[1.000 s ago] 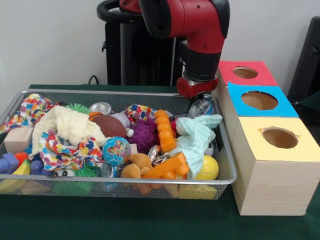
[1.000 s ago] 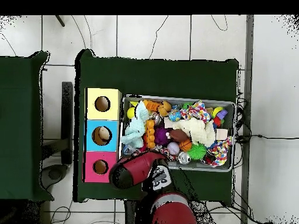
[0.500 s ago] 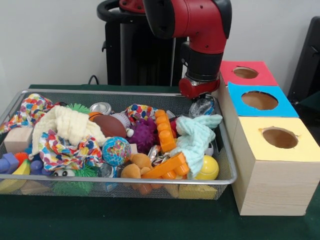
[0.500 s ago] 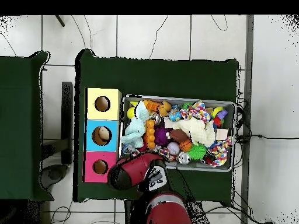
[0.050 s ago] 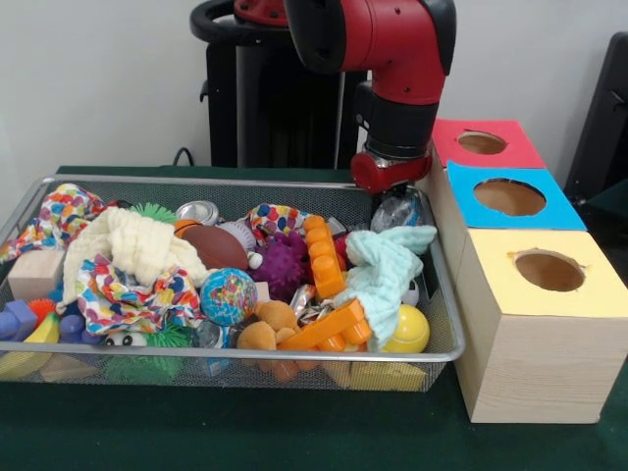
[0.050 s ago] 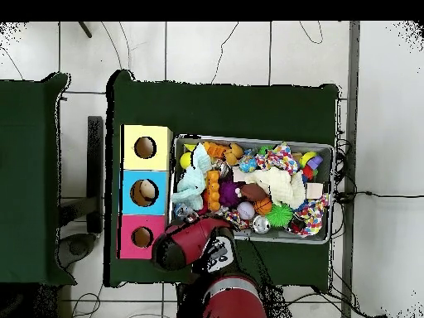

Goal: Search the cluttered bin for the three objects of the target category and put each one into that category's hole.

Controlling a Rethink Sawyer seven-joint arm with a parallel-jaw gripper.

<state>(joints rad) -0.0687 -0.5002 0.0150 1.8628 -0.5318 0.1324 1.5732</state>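
Clutter fills the wire mesh bin (image 5: 446, 294) on the green table (image 5: 294, 442): a cream knitted cloth (image 5: 132, 245), a spotted multicoloured cloth (image 5: 128, 299), a brown toy football (image 5: 216, 247), a purple spiky ball (image 5: 285, 265), an orange block chain (image 5: 324, 257), a mint green cloth (image 5: 385, 270), a yellow ball (image 5: 409, 329) and a speckled blue ball (image 5: 228, 295). The red and black arm (image 5: 388, 49) comes down over the bin's far right corner, and the gripper (image 5: 392, 196) hangs just above a clear crinkled bundle (image 5: 397, 209) lying there beside the mint cloth; whether its fingers are spread or closed on anything cannot be made out in either view. Just right of the bin stand three wooden boxes in a row, each with a round hole: the yellow box (image 5: 579, 294) nearest, the blue box (image 5: 549, 211) in the middle, the red box (image 5: 520, 147) farthest. In the overhead view a pale object (image 6: 146, 195) shows inside the blue box's hole.
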